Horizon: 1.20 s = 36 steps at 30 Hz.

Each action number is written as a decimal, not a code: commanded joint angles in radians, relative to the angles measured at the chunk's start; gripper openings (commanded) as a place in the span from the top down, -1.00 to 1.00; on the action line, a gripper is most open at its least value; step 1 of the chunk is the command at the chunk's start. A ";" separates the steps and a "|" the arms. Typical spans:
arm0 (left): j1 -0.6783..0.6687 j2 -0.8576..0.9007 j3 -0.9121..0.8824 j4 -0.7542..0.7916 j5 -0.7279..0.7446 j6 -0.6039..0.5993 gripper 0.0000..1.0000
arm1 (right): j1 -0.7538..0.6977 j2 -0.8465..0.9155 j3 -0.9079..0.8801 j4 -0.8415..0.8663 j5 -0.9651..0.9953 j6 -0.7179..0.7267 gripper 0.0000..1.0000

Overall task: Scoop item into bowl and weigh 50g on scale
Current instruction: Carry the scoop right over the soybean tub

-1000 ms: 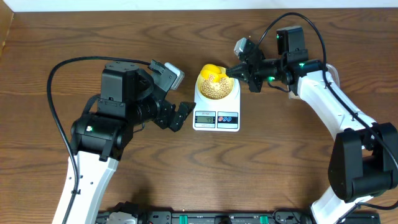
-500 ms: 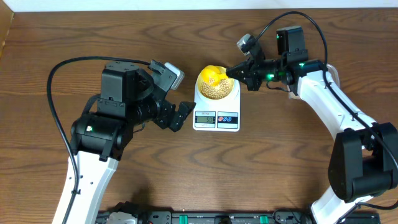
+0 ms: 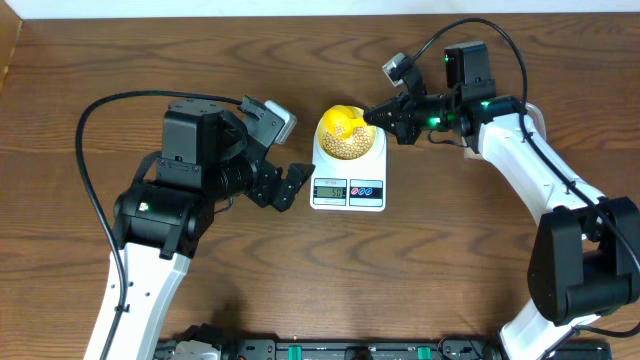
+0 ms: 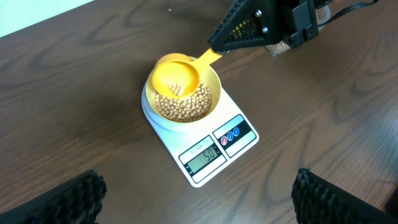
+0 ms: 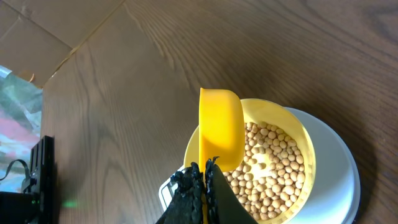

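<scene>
The pale yellow bowl (image 3: 350,141) (image 4: 214,84) (image 5: 298,134) stands on the white scale (image 3: 349,182) (image 4: 239,146) and holds many tan beans (image 4: 189,106) (image 5: 273,174). The scale display (image 4: 204,155) reads about 50. My right gripper (image 3: 385,116) (image 5: 204,171) is shut on the handle of a yellow scoop (image 3: 343,121) (image 4: 176,78) (image 5: 221,127), held over the bowl with a few beans in it. My left gripper (image 3: 292,186) (image 4: 199,199) is open and empty, left of the scale.
A bare brown wooden table (image 3: 450,260) surrounds the scale. Its far edge (image 3: 300,15) runs along the top. Cardboard and a patterned item (image 5: 18,106) show at the left of the right wrist view.
My right gripper has turned in place, tilting the scoop over the bowl. The left arm has not moved.
</scene>
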 commanded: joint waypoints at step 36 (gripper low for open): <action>0.005 0.004 -0.005 0.001 0.008 -0.001 -0.95 | -0.360 -0.146 0.000 0.053 0.050 0.398 0.97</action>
